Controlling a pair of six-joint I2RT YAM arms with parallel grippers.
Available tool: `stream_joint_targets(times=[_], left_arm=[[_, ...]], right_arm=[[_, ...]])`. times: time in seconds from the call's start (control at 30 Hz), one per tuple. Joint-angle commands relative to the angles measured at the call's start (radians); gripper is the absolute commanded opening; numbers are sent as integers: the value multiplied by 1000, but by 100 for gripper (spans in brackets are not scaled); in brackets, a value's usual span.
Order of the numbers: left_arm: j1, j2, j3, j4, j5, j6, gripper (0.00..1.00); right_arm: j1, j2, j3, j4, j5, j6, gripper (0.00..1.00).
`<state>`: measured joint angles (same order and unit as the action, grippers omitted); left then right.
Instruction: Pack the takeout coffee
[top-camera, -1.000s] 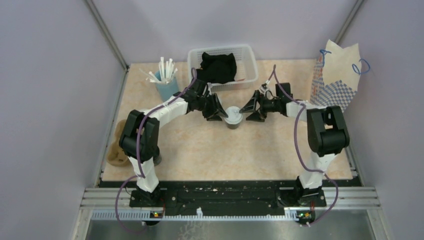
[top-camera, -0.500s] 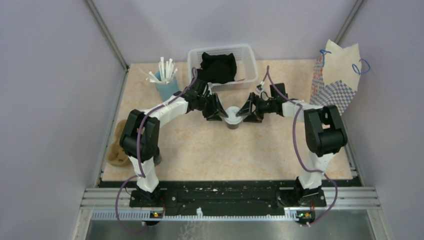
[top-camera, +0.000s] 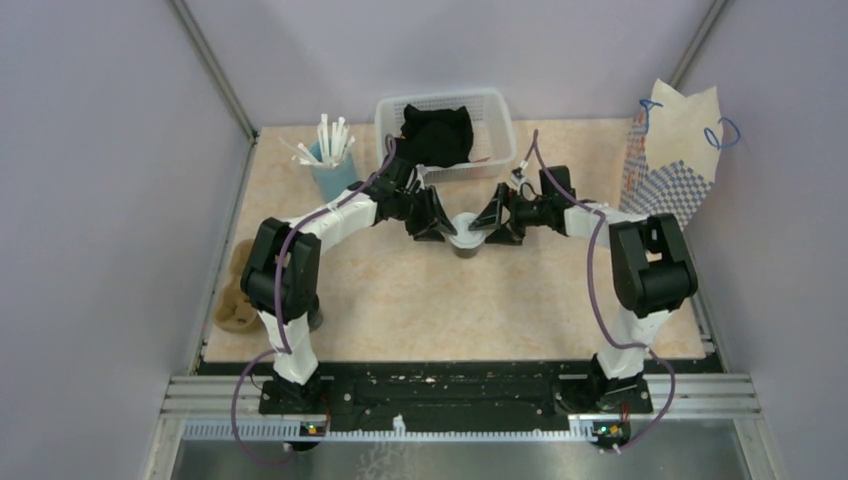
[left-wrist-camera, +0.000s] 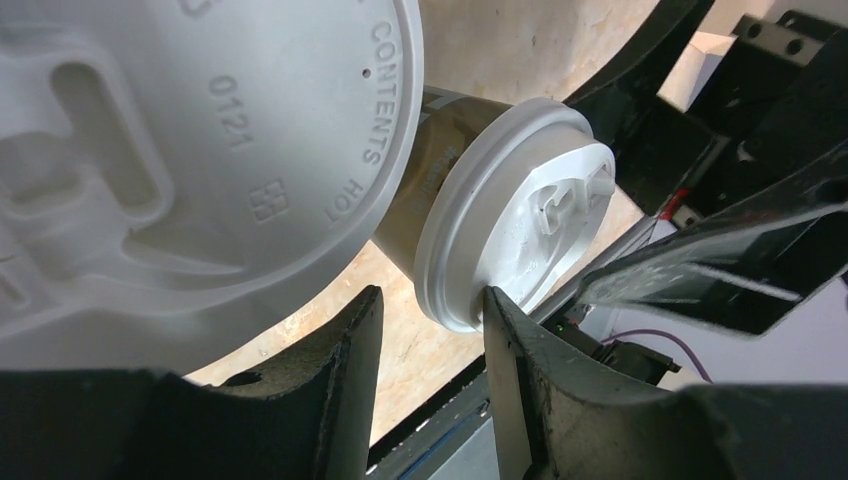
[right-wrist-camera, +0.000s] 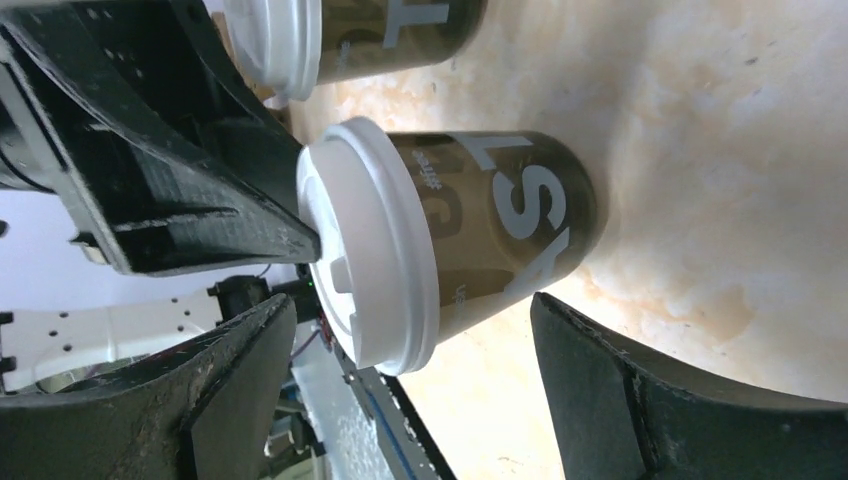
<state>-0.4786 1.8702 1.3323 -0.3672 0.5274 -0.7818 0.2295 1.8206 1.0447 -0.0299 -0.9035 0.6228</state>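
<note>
Two cups at the middle of the tabletop (top-camera: 400, 300), Inspector, or one?

INSPECTOR: Two. A dark brown paper cup with a white plastic lid (right-wrist-camera: 450, 240) stands upright at the centre. A second brown, white-lidded cup (right-wrist-camera: 350, 30) stands just beside it. Both sit between the arms, well apart from the brown moulded-pulp carrier (top-camera: 235, 300) at the left edge.

SUPERVISOR: Gripper states?

INSPECTOR: Right gripper (right-wrist-camera: 415, 305): spread wide, holding nothing. Left gripper (left-wrist-camera: 432, 292): roughly half apart, with the centre cup's lid rim (left-wrist-camera: 450, 310) at its fingertips and one finger against it. Whether it pinches that rim I cannot tell.

SUPERVISOR: And the relation that matters?

INSPECTOR: The centre cup lies straight ahead of the right gripper, partly inside the opening; no contact made out. In the right wrist view its long axis runs across from one finger toward the other, lid by one, base by the other. I judge that wrist rolled on its side. The overhead view neither confirms nor denies it.

SUPERVISOR: Consequence?

INSPECTOR: If so, closing would bear on lid and base, not on the wall. The left arm meets the same cup from the opposite side, over the lid, so I rate the two equally near. Clearance between them is slight.
</note>
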Motion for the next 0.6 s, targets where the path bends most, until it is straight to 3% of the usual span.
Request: stream_joint_targets(times=[0.0, 0.13, 0.27, 0.37, 0.47, 0.57], left_arm=[[-4, 44, 2, -74, -63, 42, 47], [-5, 41, -5, -71, -67, 38, 47], [-3, 43, -8, -71, -70, 36, 47], [-4, 39, -10, -72, -75, 38, 47], [-6, 30, 4, -83, -73, 54, 48], [-15, -21, 7, -102, -87, 93, 49]], right_arm=[[39, -14, -96, 97, 5, 10, 86], [38, 20, -159, 164, 9, 20, 84], [11, 34, -118, 142, 0, 17, 81], [-10, -13, -66, 122, -11, 34, 85], [-26, -25, 16, -6, -33, -18, 87], [-42, -69, 99, -262, 96, -194, 88]])
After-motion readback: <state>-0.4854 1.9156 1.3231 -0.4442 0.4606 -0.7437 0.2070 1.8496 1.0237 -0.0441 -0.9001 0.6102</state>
